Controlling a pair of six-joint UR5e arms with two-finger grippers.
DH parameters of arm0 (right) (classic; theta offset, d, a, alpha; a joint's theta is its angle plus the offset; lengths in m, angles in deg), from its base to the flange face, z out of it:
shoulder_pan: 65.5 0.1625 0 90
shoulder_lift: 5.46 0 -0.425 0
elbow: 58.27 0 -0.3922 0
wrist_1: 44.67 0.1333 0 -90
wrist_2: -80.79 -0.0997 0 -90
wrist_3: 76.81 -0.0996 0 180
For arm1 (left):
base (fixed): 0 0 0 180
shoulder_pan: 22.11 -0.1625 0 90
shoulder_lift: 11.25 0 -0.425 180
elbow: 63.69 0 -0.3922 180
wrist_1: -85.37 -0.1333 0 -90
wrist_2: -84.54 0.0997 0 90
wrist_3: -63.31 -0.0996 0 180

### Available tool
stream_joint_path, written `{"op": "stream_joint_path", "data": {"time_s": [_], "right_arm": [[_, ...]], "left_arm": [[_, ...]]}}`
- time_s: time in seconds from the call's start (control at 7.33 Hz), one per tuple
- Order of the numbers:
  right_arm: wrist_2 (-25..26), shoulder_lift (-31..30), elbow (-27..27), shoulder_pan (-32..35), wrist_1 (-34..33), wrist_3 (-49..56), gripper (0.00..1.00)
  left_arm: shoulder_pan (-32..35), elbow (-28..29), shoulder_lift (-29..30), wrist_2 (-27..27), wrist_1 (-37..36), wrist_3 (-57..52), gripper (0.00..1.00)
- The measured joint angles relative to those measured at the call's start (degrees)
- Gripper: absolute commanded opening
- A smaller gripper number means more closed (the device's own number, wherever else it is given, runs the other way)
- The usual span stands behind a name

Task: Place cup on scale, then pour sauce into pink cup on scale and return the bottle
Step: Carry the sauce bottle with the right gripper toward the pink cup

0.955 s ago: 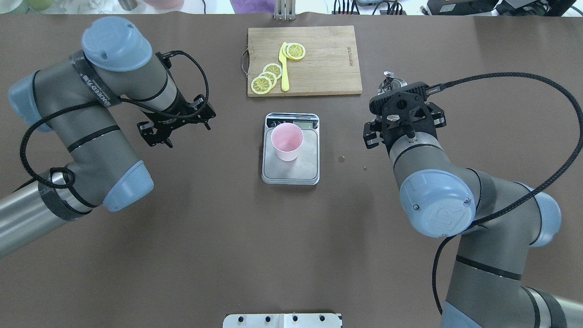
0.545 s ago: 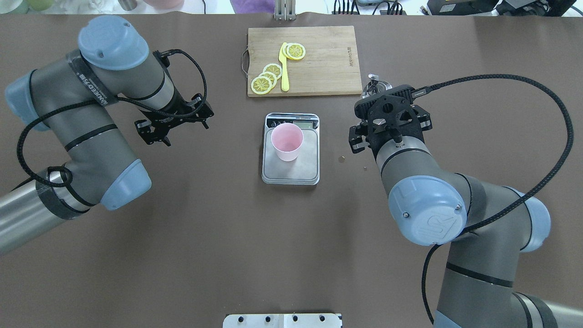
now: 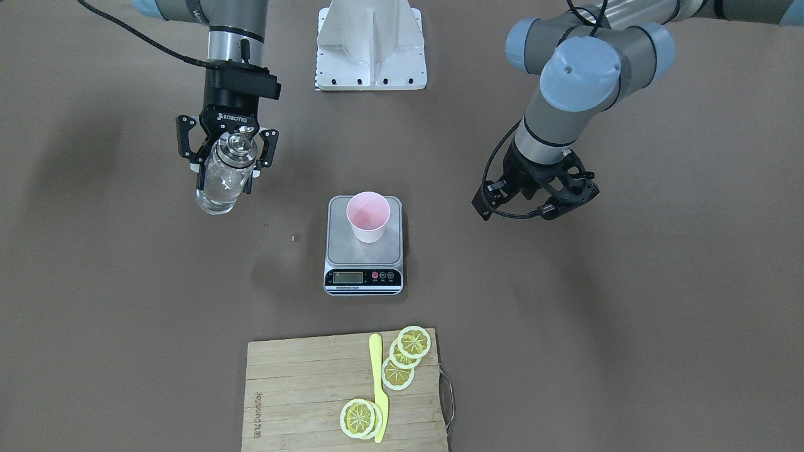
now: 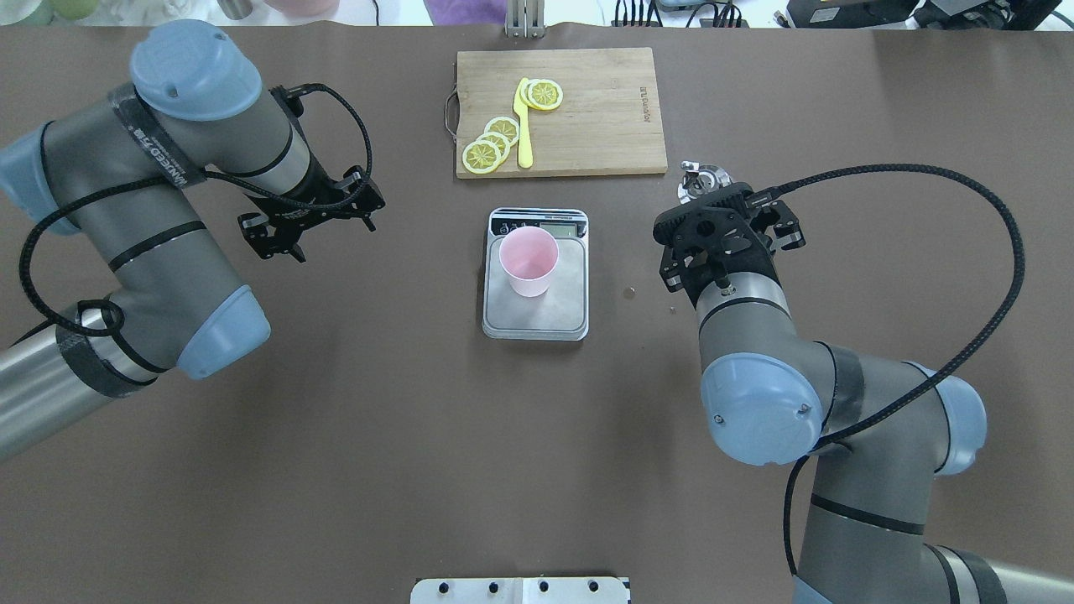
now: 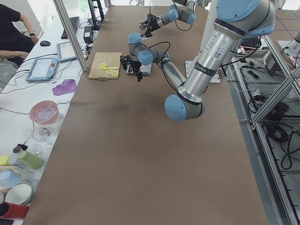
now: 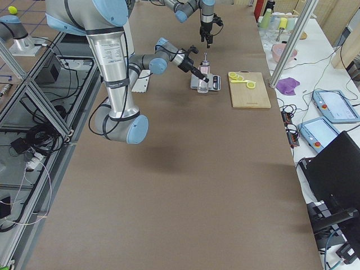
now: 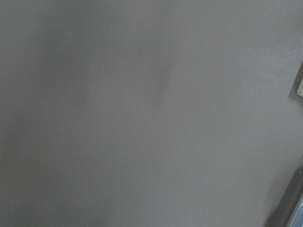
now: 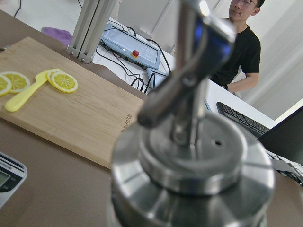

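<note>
In the front-facing view the right tool (image 3: pixel 225 171) is clamped around the bottle (image 3: pixel 217 188). The bottle is held in the air roughly upright, cap (image 3: pixel 239 144) uppermost, well apart from the scale (image 3: pixel 339 250), on the robot's right-hand side of it and a little nearer the robot's base. The cup (image 3: pixel 367 216) stands upright on the scale's platform, so the pour probably calls for carrying the bottle sideways to the scale, then tipping its long axis over the cup's rim. The left tool (image 3: pixel 534 204) hangs spread and empty on the scale's other side, about as far off (the right arm, with the bottle in its grip, is not plainly the nearer one). From overhead only the cap shows past the right wrist, its spout (image 4: pixel 690 170) turned toward the scale's side. The two side views are too small to add more than that the bottle is upright. The left wrist camera shows bare table (image 7: pixel 142 118). The right wrist camera looks down at cap and spout, with the cutting board (image 8: pixel 85 109) beyond the scale's corner and a person (image 8: pixel 244 47) behind. By count there are one cup, one scale, one bottle, two tools, one board, one yellow knife (image 3: pixel 377 383) and about five lemon slices (image 3: pixel 414 342) (they overlap).
</note>
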Motion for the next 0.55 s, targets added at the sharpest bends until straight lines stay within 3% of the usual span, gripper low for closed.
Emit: {"op": "stream_joint_path", "data": {"time_s": [0.55], "right_arm": [[7.11, 1.63, -0.51, -3.09, -12.07, 3.25, 0.0]], "left_arm": [[1.33, 0.0, -0.98, -0.3, 0.01, -1.93, 0.99]]}}
